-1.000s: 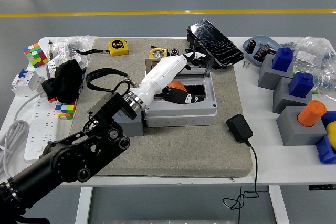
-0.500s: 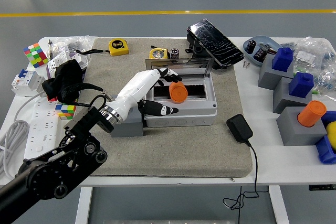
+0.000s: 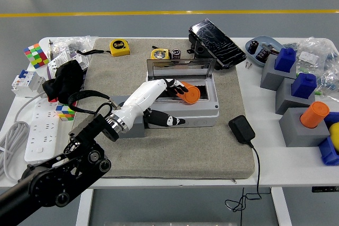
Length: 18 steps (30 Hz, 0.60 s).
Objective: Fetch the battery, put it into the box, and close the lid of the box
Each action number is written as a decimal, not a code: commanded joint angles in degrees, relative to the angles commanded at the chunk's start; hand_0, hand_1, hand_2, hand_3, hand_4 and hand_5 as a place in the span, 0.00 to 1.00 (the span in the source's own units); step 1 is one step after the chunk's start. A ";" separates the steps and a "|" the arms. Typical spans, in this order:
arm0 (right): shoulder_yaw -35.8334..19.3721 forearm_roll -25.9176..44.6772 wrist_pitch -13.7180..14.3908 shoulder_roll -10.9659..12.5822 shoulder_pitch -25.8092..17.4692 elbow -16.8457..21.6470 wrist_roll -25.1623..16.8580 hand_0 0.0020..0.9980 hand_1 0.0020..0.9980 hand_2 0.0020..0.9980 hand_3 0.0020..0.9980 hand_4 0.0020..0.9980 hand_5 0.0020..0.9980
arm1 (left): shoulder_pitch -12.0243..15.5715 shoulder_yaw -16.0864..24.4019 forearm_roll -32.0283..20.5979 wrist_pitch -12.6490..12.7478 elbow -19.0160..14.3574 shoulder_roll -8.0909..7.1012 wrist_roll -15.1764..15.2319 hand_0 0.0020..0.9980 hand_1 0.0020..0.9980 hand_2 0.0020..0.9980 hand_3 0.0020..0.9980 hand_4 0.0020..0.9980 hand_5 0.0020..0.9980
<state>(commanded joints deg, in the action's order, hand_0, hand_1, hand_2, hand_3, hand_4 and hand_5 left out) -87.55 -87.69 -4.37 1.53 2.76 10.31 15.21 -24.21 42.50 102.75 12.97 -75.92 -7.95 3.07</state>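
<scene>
Bright, even overhead light, no strong direction. Soft shadows under left hand [image 3: 168, 89] & charger [image 3: 241, 129]. Mild glare on white table [image 3: 265, 157]. Focus sharp throughout; slight wide-angle bowing at edges.

The left hand [image 3: 168, 101] has a smooth, shiny white plastic shell with black fingers. It reaches over a light grey plastic box [image 3: 183, 110] that looks smooth and a little glossy. The box's see-through lid [image 3: 181, 68] looks like clear plastic. Inside lies a smooth orange plastic battery [image 3: 190, 93]. Under the box is a rough, matt grey felt mat [image 3: 175, 146]. The white table [image 3: 265, 157] looks smooth.
</scene>
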 joint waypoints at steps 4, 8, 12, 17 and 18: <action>0.10 0.10 0.00 0.03 -0.04 0.00 0.03 0.64 0.67 0.67 0.61 1.00 0.59 | -1.96 -2.26 -1.07 -0.02 0.54 1.83 0.28 0.49 0.61 0.62 0.63 1.00 0.15; 0.28 0.19 -0.01 0.08 -0.02 0.00 0.05 0.64 0.67 0.67 0.61 1.00 0.59 | -3.85 -4.13 -2.29 0.17 1.58 3.72 1.05 0.49 0.61 0.63 0.64 1.00 0.17; 0.34 0.20 -0.03 0.08 0.11 0.00 0.09 0.64 0.67 0.67 0.61 1.00 0.59 | -5.72 -5.88 -2.88 -0.08 2.72 5.56 1.44 0.49 0.61 0.63 0.64 1.00 0.17; 0.72 0.60 0.00 0.10 0.12 0.00 0.00 0.64 0.67 0.67 0.61 1.00 0.59 | -6.03 -4.90 -2.72 -0.02 1.80 5.79 1.60 0.49 0.61 0.63 0.64 1.00 0.17; 0.60 0.53 0.00 0.10 0.08 0.00 0.04 0.64 0.67 0.67 0.61 1.00 0.59 | -6.06 -4.49 -2.68 0.09 1.73 5.70 1.68 0.49 0.61 0.63 0.64 1.00 0.17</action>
<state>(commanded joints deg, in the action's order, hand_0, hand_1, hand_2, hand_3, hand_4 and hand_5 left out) -86.94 -87.15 -4.36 1.63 2.84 10.31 15.25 -30.27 38.02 100.07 13.05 -74.19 -2.24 4.75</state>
